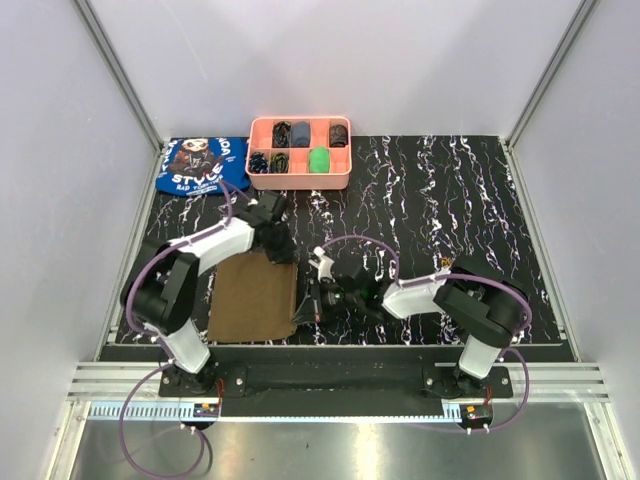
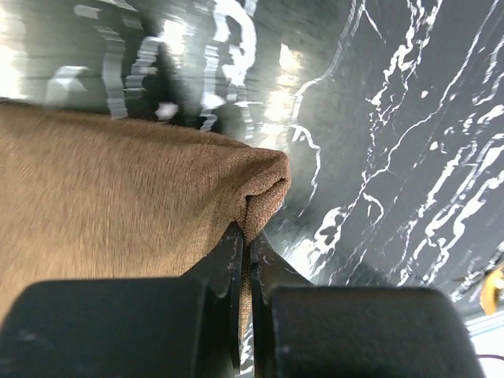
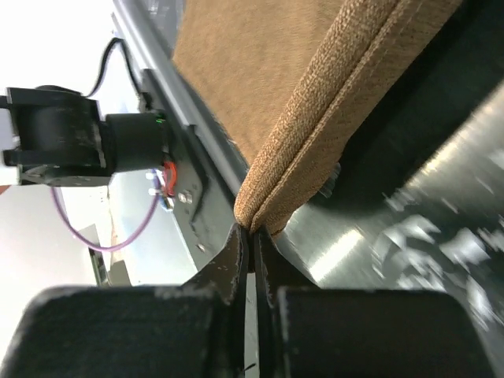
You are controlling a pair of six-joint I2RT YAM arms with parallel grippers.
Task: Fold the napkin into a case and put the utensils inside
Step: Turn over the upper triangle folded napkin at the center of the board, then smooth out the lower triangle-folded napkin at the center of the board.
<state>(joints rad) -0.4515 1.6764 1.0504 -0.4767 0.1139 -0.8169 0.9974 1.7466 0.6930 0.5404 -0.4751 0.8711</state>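
Note:
The olive-brown napkin (image 1: 252, 298) lies folded on the left part of the black marbled mat (image 1: 450, 200). My left gripper (image 1: 281, 248) is shut on its far right corner; in the left wrist view the fingertips (image 2: 246, 234) pinch a bunched fold of the napkin (image 2: 118, 197). My right gripper (image 1: 306, 306) is shut on the near right corner, where doubled layers of napkin (image 3: 252, 71) meet the shut tips (image 3: 250, 234). A small gold piece (image 1: 445, 263), perhaps one of the utensils, peeks out beside the right arm and shows at the edge of the left wrist view (image 2: 493, 288).
A pink compartment tray (image 1: 300, 186) with dark and green items stands at the back centre. A blue printed cloth (image 1: 200, 165) lies at the back left. The metal rail (image 1: 340, 378) and arm bases run along the near edge. White walls enclose the table.

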